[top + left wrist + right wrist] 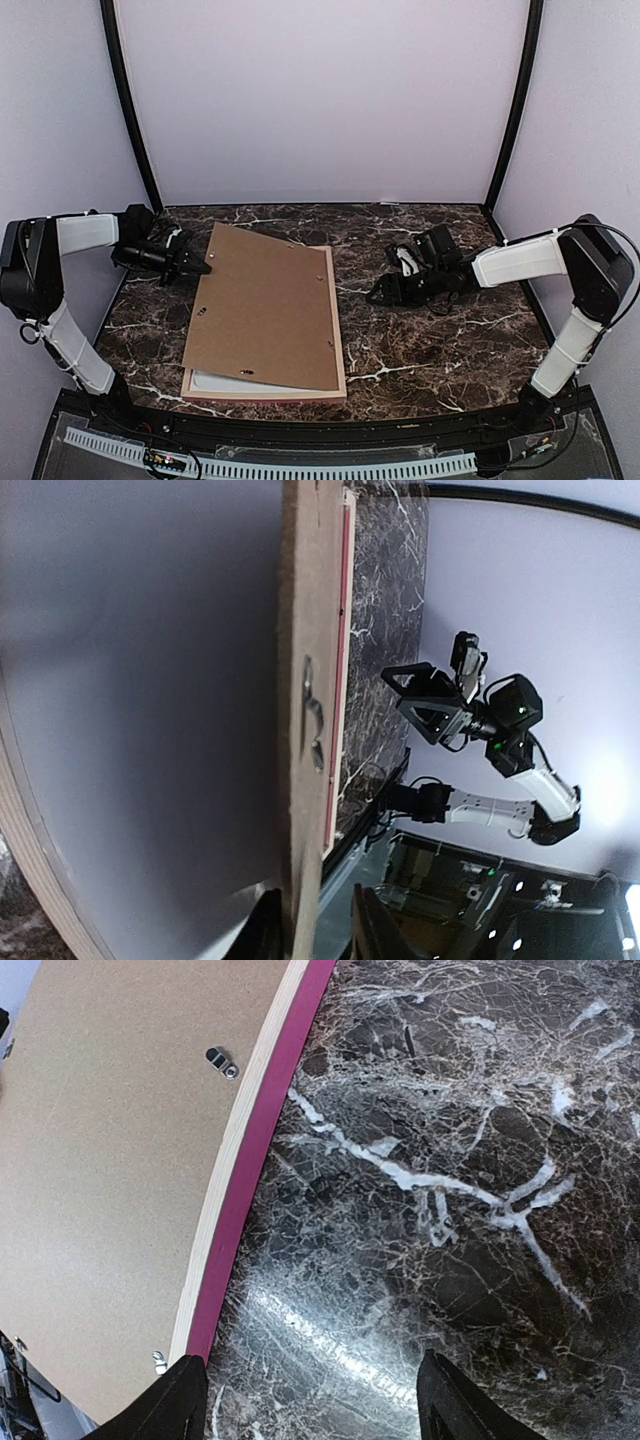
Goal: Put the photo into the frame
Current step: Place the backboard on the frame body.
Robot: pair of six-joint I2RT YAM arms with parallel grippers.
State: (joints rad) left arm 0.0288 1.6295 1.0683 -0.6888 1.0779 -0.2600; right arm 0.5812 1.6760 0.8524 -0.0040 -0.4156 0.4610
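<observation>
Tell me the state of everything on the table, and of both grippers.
Frame, lying flat, back up.
Backing board, on the frame, skewed, not seated.
White sheet, under the board, mostly hidden.
Left gripper, jaws astride the board's edge, grip unclear.
Right gripper, open, empty.

The backing board (265,305) looks to me like matt brown fibreboard, faintly grainy, with small shiny metal clips (220,1060) on it. The frame (238,1210) around it shows pale bare wood on its back and a smooth pink-red painted side. The table (430,340) is dark and marble-patterned with white veins, polished enough to throw glare, while my right gripper's fingers (178,1405) look like matt black plastic.
</observation>
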